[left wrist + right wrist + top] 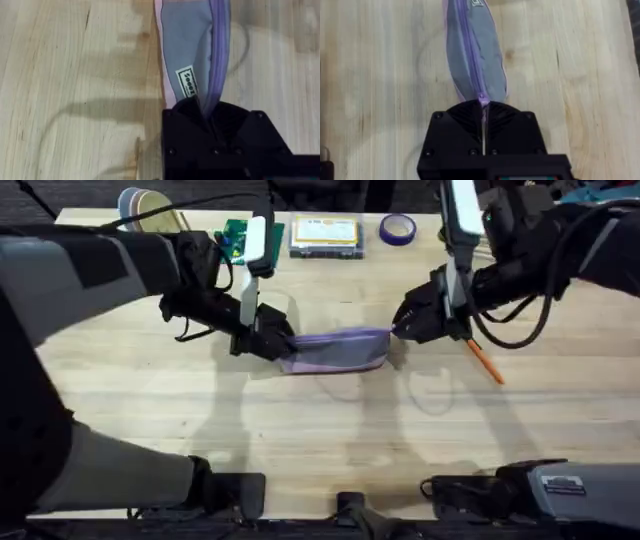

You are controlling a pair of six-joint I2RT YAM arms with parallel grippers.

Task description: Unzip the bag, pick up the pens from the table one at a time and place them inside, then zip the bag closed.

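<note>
Both arms reach inward, low over the worktop [320, 430]. The left tool [272, 340] pinches one end of the bag [338, 350]; the right tool [405, 323] is clamped on the zipper end. The lilac-and-grey bag is held up between them above mid-worktop, its zipper closed. An orange pen [485, 362] lies just right of the right tool.

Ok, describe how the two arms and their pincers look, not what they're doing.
Both arms are black with grey housings, and loose black cables loop along them. Each carries a white block near the wrist. The left pincer and right pincer are black; in the wrist views each shows as a blocky black body with small screws, the right one with ribbed faces.
</note>
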